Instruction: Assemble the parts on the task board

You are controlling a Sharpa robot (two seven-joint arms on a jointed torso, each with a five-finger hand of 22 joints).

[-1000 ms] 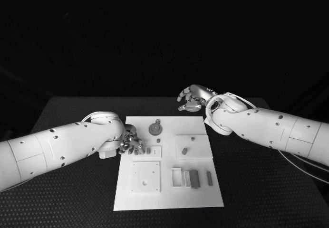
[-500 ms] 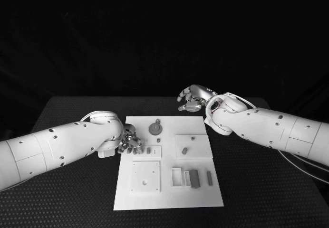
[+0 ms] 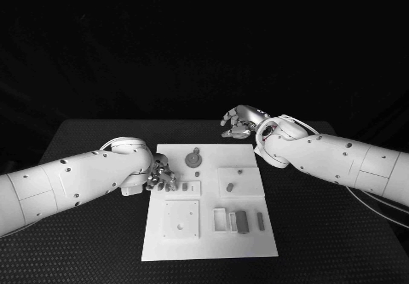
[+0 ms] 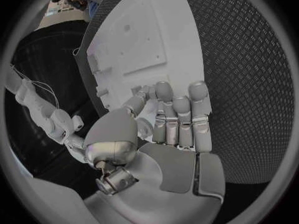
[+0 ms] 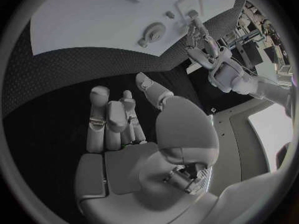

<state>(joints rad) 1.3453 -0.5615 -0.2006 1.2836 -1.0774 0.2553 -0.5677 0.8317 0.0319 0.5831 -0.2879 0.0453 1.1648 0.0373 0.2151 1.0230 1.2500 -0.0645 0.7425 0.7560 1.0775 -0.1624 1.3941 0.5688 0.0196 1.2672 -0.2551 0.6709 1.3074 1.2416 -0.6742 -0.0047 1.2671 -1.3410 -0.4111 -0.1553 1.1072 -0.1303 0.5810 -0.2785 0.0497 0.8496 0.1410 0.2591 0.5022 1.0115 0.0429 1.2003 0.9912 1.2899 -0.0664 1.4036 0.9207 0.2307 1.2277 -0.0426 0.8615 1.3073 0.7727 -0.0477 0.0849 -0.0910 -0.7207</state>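
Note:
The white task board [image 3: 256,248] lies in the middle of the black table. On it are a round grey part [image 3: 193,160], a small peg [image 3: 196,174], a raised square [image 3: 243,177] with a slot piece [image 3: 229,188], a holed square plate [image 3: 181,220] and several upright bars [image 3: 241,222]. My left hand [image 3: 161,177] hangs over the board's left edge, fingers pointing down beside a small grey piece [image 3: 185,187]. In the left wrist view that hand [image 4: 171,119] has straight, close-set fingers with a small grey piece held between thumb and index finger. My right hand [image 3: 241,121] hovers beyond the board's far edge, loosely curled and holding nothing.
Black table [image 3: 94,236] surrounds the board on all sides. The right wrist view shows the board [image 5: 93,20] with the round part [image 5: 152,32] ahead of my right hand [image 5: 124,119]. Both white forearms [image 3: 77,177] slant in over the table's sides.

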